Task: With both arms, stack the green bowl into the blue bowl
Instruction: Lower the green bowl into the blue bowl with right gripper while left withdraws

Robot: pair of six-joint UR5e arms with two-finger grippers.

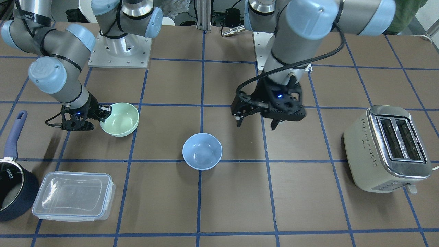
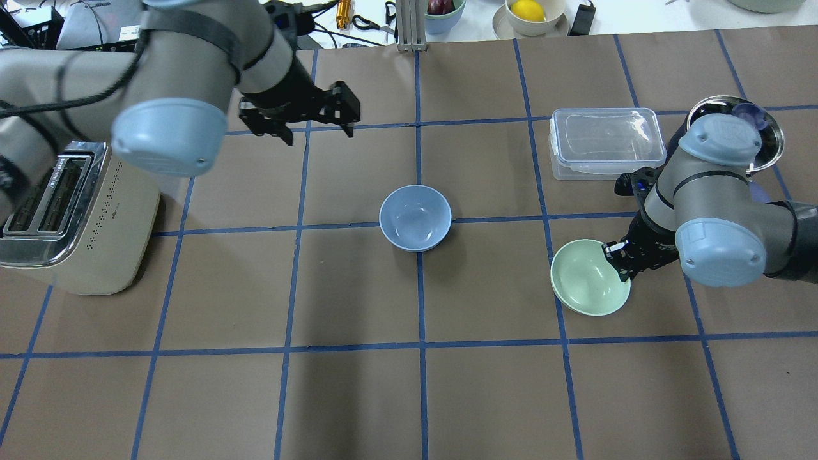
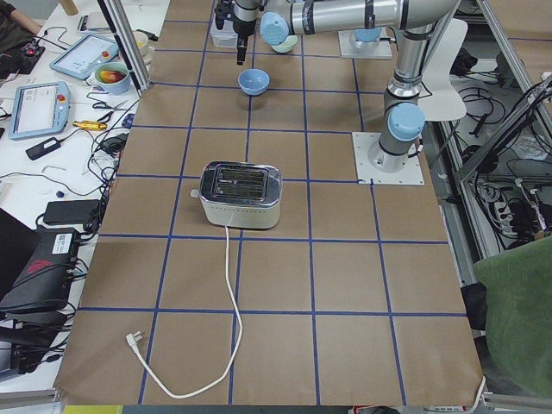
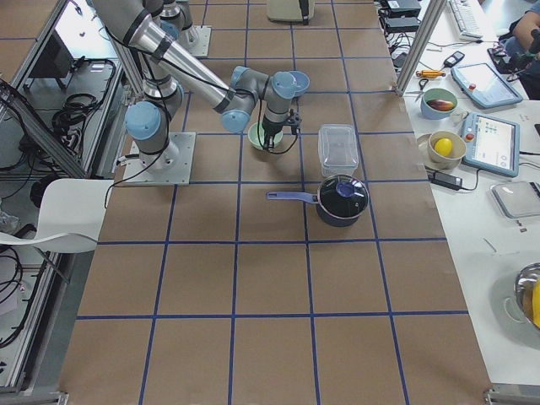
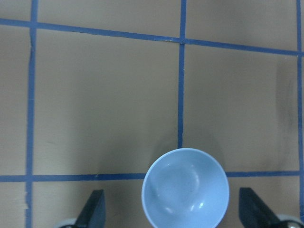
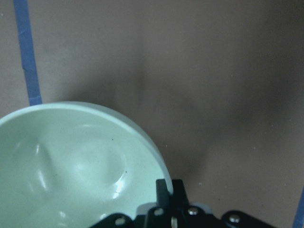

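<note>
Tabletop (image 2: 358, 281) of brown paper with blue tape grid (image 2: 420, 348): blue bowl (image 2: 415, 217) centre, green bowl (image 2: 588, 278) right of it, rim pinched by my right gripper (image 2: 618, 257); left gripper (image 2: 318, 133) hangs wide, empty.

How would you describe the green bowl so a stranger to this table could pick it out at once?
Find the clear lidded container on the brown gridded table; the bowl nearest it, on the robot's side, is the green bowl. The right gripper pinches its rim, and its mint colour sets it apart from the same-sized blue bowl alone at the table's centre.
</note>
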